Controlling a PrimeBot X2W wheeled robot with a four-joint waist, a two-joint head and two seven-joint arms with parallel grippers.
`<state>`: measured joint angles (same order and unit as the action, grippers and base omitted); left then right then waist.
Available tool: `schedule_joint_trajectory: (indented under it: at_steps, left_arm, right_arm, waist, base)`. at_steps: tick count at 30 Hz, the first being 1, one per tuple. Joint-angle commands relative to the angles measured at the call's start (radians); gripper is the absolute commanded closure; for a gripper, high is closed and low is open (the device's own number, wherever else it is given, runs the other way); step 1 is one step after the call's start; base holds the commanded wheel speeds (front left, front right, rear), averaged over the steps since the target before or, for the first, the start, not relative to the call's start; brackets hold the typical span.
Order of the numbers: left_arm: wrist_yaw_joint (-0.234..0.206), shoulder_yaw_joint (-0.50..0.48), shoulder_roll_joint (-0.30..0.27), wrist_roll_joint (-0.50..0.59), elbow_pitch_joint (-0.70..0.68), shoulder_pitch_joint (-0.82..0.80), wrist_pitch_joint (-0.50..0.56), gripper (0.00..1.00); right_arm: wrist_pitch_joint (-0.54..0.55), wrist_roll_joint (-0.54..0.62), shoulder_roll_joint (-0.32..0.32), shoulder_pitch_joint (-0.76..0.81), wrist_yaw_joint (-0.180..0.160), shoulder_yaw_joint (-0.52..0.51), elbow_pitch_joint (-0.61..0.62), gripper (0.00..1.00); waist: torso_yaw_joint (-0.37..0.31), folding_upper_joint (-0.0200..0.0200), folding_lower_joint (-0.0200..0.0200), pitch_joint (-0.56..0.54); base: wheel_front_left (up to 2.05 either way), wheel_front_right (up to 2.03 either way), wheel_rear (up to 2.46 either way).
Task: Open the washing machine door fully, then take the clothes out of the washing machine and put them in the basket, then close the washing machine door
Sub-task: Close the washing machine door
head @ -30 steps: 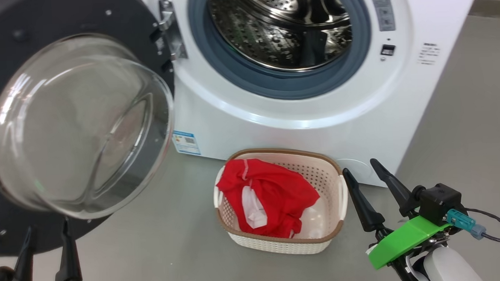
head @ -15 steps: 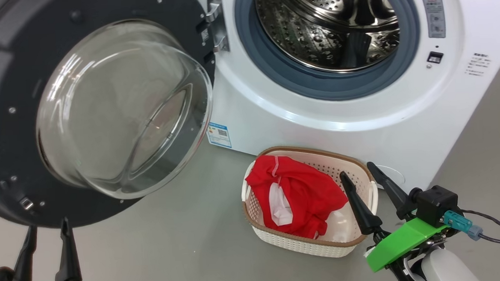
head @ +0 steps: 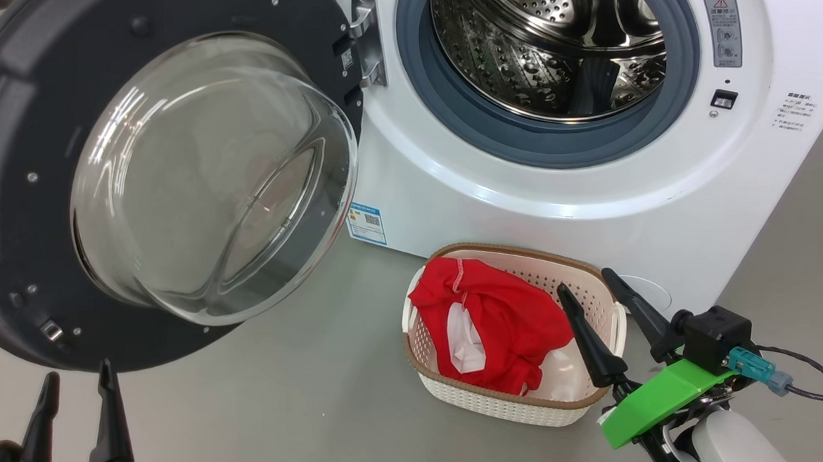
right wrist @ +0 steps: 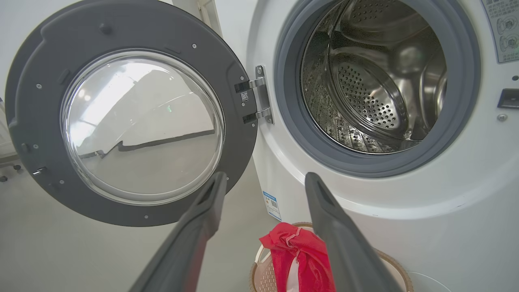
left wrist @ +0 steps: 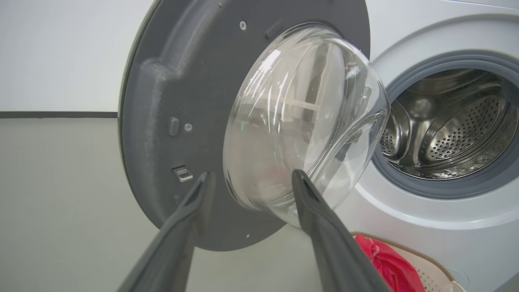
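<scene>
The washing machine [head: 592,179] stands ahead with its steel drum [head: 550,48] exposed and no red fabric showing inside. Its round black door [head: 21,174], with a bulging glass bowl [head: 204,178], is swung wide to the left. On the floor in front sits the cream basket [head: 533,401] holding the red clothes [head: 493,318]. My left gripper [head: 74,375] is open at the lower left, below the door. My right gripper [head: 590,285] is open just right of the basket, empty. The door [left wrist: 162,121] and my left gripper [left wrist: 251,176] show in the left wrist view; my right gripper [right wrist: 265,176] faces the washer [right wrist: 405,202].
Grey floor [head: 287,406] spreads between the door and the basket. A blue label [head: 367,223] is on the washer's lower front. A thin black cable [head: 814,379] trails from my right wrist. A pale wall [left wrist: 61,52] with a dark baseboard lies beyond the door.
The head view has swung left, so the washer, door and basket sit further right in the picture. Both grippers stay open in about the same places.
</scene>
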<state>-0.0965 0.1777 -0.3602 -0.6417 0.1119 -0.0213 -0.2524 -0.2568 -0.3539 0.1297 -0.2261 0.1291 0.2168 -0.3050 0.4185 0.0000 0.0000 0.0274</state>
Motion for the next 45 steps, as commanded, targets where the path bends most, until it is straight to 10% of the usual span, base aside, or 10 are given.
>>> schedule_joint_trajectory:
  at_steps: [1,22,24,27,45]
  left_arm:
    - [-0.007,-0.046,-0.026,0.018,-0.024,-0.016,-0.009,0.00]
    - [-0.008,-0.046,-0.036,0.015,-0.028,-0.018,-0.009,0.00]
    - [-0.008,-0.046,-0.037,0.013,-0.030,-0.018,-0.009,0.18]
    - [-0.006,-0.047,-0.041,0.011,-0.035,-0.020,-0.009,1.00]
    - [0.060,-0.166,-0.213,-0.095,-0.263,-0.161,0.113,1.00]
  right_arm:
    - [-0.005,-0.003,-0.001,-0.025,0.002,0.025,0.021,0.00]
    - [-0.005,-0.010,-0.001,-0.022,0.002,0.025,0.021,0.00]
    - [-0.005,-0.010,-0.001,-0.022,0.002,0.025,0.021,0.00]
    - [-0.005,-0.009,-0.002,-0.023,0.002,0.025,0.021,0.00]
    - [-0.005,-0.008,-0.005,-0.011,0.002,0.022,0.023,0.00]
  waist:
    - [-0.002,0.0000,0.0000,0.000]
    - [-0.002,0.0000,0.0000,-0.006]
    - [-0.003,0.0000,0.0000,-0.006]
    - [-0.006,0.0000,0.0000,-0.006]
    - [0.003,0.0000,0.0000,-0.013]
  base:
    - [0.00,0.00,0.00]
    - [0.00,0.00,0.00]
    - [0.00,0.00,0.00]
    - [0.00,0.00,0.00]
    - [0.00,0.00,0.00]
